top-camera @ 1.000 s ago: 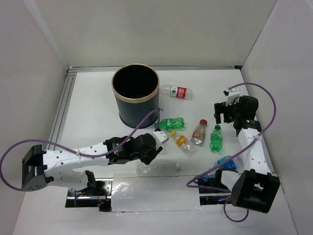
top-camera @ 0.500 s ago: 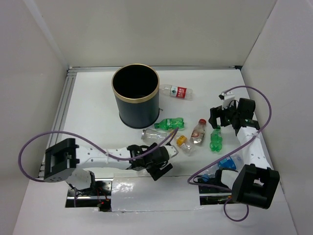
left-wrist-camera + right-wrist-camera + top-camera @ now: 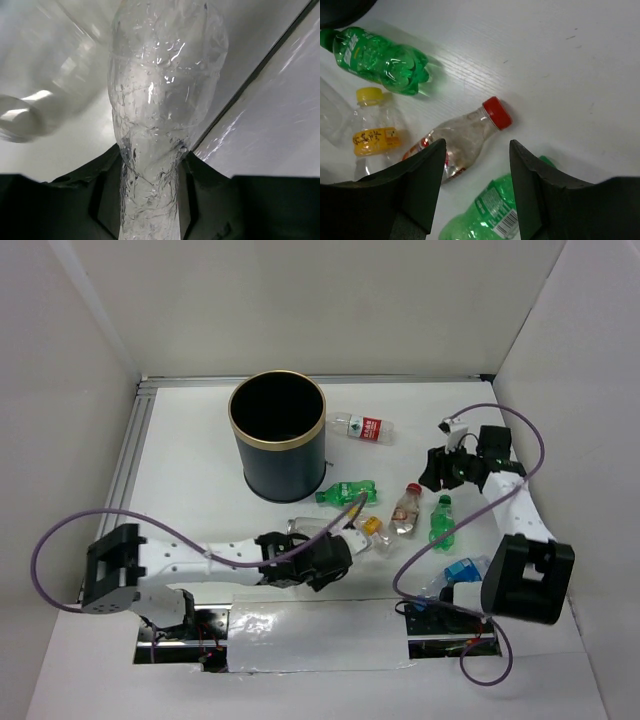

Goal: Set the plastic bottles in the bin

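The bin (image 3: 277,435) stands at the far middle, dark with a gold rim. My left gripper (image 3: 314,542) is shut on a clear crushed bottle (image 3: 303,527); in the left wrist view the bottle (image 3: 160,100) is pinched between the dark fingers (image 3: 150,200). My right gripper (image 3: 440,468) is open and empty, hovering over a red-capped clear bottle (image 3: 465,140) and a green bottle (image 3: 487,215), jaws wide (image 3: 477,165). Another green bottle (image 3: 347,492), a yellow-capped bottle (image 3: 372,530) and a red-and-white labelled bottle (image 3: 362,427) lie on the table.
A blue object (image 3: 465,570) lies by the right arm's base. White walls close in the table on the left, far and right sides. A metal rail (image 3: 125,470) runs along the left edge. Cables loop from both arms.
My left gripper dipped a little, took hold of the clear crushed bottle and carried it toward the bin. My right gripper moved left, over the red-capped and green bottles.
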Controlling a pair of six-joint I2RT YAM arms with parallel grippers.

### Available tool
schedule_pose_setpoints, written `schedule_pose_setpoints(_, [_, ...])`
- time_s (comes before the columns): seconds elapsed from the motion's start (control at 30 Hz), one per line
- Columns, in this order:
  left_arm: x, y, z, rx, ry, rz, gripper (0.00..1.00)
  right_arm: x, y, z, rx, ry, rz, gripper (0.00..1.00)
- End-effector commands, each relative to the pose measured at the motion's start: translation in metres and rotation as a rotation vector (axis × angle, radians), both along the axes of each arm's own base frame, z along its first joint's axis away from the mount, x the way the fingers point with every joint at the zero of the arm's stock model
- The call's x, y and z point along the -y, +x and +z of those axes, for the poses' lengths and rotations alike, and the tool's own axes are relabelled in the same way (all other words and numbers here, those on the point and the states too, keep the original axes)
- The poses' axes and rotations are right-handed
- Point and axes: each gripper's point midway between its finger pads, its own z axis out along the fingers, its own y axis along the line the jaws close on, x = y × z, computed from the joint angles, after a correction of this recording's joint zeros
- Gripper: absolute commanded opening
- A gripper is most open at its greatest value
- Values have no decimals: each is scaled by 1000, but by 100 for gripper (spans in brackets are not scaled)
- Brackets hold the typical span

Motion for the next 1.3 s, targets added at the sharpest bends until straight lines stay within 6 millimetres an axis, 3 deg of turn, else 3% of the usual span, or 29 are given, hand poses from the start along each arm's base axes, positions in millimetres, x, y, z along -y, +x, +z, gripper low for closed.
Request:
schedule_pose_setpoints(0.0, [32, 35, 141, 227, -311, 75, 9, -18, 1, 0, -149, 102, -41, 61])
schedule_pose_setpoints(0.03, [37, 49, 187, 292, -398, 109, 9, -24, 0, -6, -182, 113, -44, 63])
schedule_pose_setpoints(0.13, [23, 98, 268, 506, -496, 213, 9, -36, 3, -20, -273, 141, -89, 68])
schedule_pose_setpoints(0.2, [10, 130, 336, 658, -614, 301, 10, -38, 8, -32, -335, 163, -134, 71])
schedule_pose_setpoints(0.23, [-6, 157, 350, 714, -622, 370, 11, -42, 7, -36, -363, 169, -134, 72])
schedule_pose_setpoints(0.27, [-19, 170, 375, 766, -665, 422, 13, -45, 2, -50, -428, 164, -145, 72])
schedule_pose_setpoints(0.33, [-39, 203, 398, 859, -692, 524, 14, -40, 2, -59, -472, 147, -186, 72])
schedule_pose_setpoints(0.4, [-75, 237, 417, 933, -700, 657, 18, -36, 2, -66, -507, 135, -222, 74])
schedule_pose_setpoints(0.43, [-81, 253, 412, 939, -688, 708, 21, -35, 1, -71, -517, 113, -227, 74])
schedule_pose_setpoints(0.5, [-115, 283, 411, 980, -669, 843, 26, -36, -2, -74, -537, 113, -228, 74])
schedule_pose_setpoints(0.57, [-134, 315, 389, 973, -623, 927, 32, -36, -6, -81, -574, 116, -237, 76])
schedule_pose_setpoints(0.73, [-145, 364, 329, 874, -507, 996, 34, -38, -14, -95, -644, 121, -235, 79])
schedule_pose_setpoints(0.77, [-143, 365, 312, 834, -471, 1001, 34, -42, -14, -95, -645, 118, -225, 79])
schedule_pose_setpoints(0.87, [-137, 365, 290, 789, -450, 972, 34, -42, -15, -96, -635, 96, -203, 81])
schedule_pose_setpoints(0.93, [-130, 359, 272, 755, -437, 934, 46, -44, -20, -101, -641, 61, -188, 81])
schedule_pose_setpoints(1.0, [-125, 356, 268, 730, -441, 901, 59, -43, -21, -105, -634, 27, -181, 81])
schedule_pose_setpoints(1.03, [-119, 353, 264, 721, -436, 889, 75, -46, -22, -105, -634, 24, -172, 81])
schedule_pose_setpoints(1.07, [-115, 350, 260, 710, -426, 877, 83, -49, -23, -108, -643, 20, -162, 81])
schedule_pose_setpoints(1.17, [-109, 339, 264, 713, -421, 835, 100, -48, -20, -116, -652, -33, -166, 79])
schedule_pose_setpoints(1.27, [-91, 316, 294, 729, -468, 761, 100, -50, -19, -120, -667, -69, -166, 64])
